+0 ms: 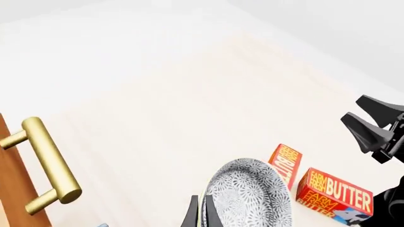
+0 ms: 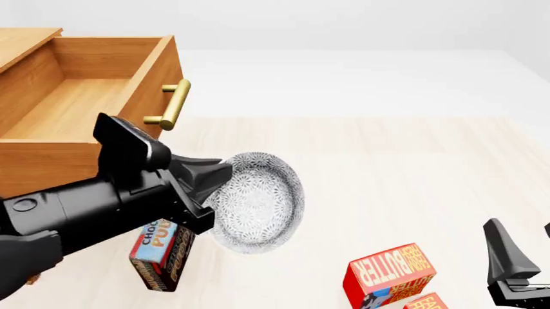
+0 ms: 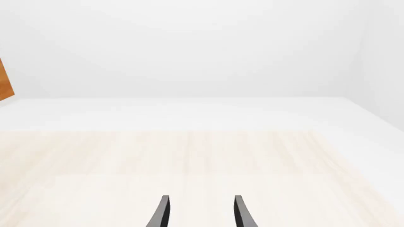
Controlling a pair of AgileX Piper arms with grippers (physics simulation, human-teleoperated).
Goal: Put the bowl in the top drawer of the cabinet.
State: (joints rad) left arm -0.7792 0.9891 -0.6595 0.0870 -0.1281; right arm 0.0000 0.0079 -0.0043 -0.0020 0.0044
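We've got the left gripper pinched on the rim of the bowl, held tilted in the air just beside the pulled-out top drawer so it can go in, while the right gripper idles open.

Red box beside the bowl: "FARM FRESH BUTTER", white lettering. Second red box, next to the first: "BUTTER" readable. Box below the bowl: partial "CHOC", "PU".
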